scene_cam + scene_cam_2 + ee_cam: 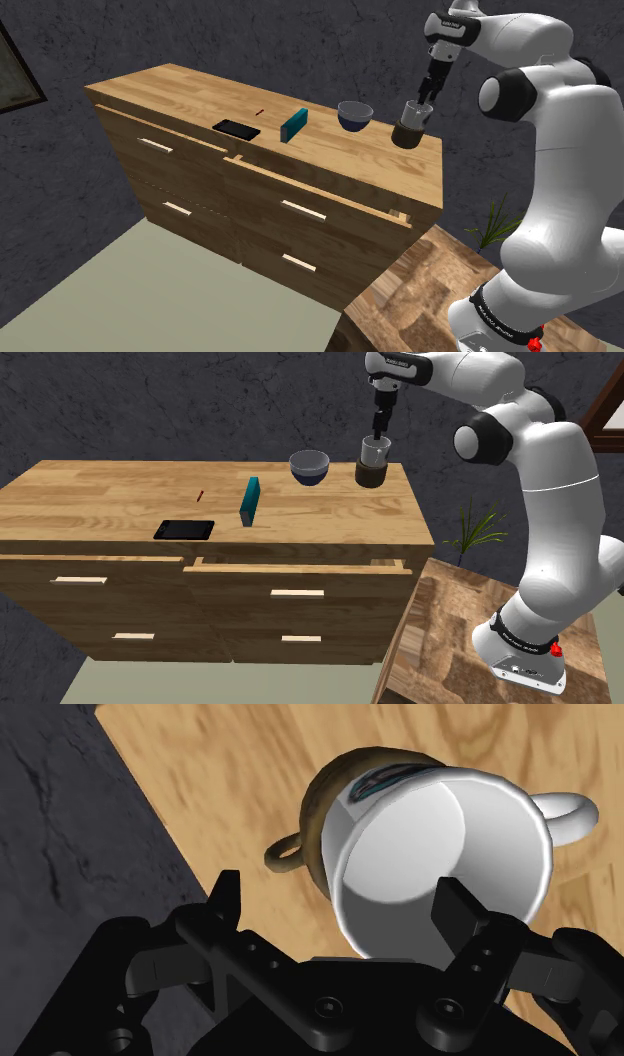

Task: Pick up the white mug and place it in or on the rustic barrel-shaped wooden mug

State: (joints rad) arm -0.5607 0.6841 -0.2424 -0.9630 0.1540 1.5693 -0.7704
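Shoulder view, hand: the gripper (425, 97) points straight down over the dresser (200, 95), fingertips right at the rim of the white mug (415, 109).
Shoulder view, white mug: directly below the hand, seated in the wooden mug (407, 134); mouth up towards the fingers, long axis roughly upright.
Shoulder view, neighbours: the bowl (354, 115) is just to one side of the hand, and the box (294, 124) and phone (236, 128) lie further out the same way.

Second exterior view, hand: the gripper (378, 430) is vertical, tips dipping to the top of the white mug (374, 449).
Second exterior view, white mug: stacked in the wooden mug (371, 474), open end facing the hand and base buried in the brown cup.
Second exterior view, neighbours: the bowl (309, 466) is near the hand; the box (250, 500) and phone (184, 530) are well apart from it.

Wrist view, hand: here's the gripper (340, 889), its fingers (225, 899) spread wide and clasping nothing. One tip lies over the cup's mouth and the other stands clear outside the rim.
Wrist view, white mug: the white mug (440, 844) is just ahead of the fingertips, its mouth gaping at the camera. It leans a little in the wooden mug (335, 789), with its handle on the side opposite the brown cup's handle.
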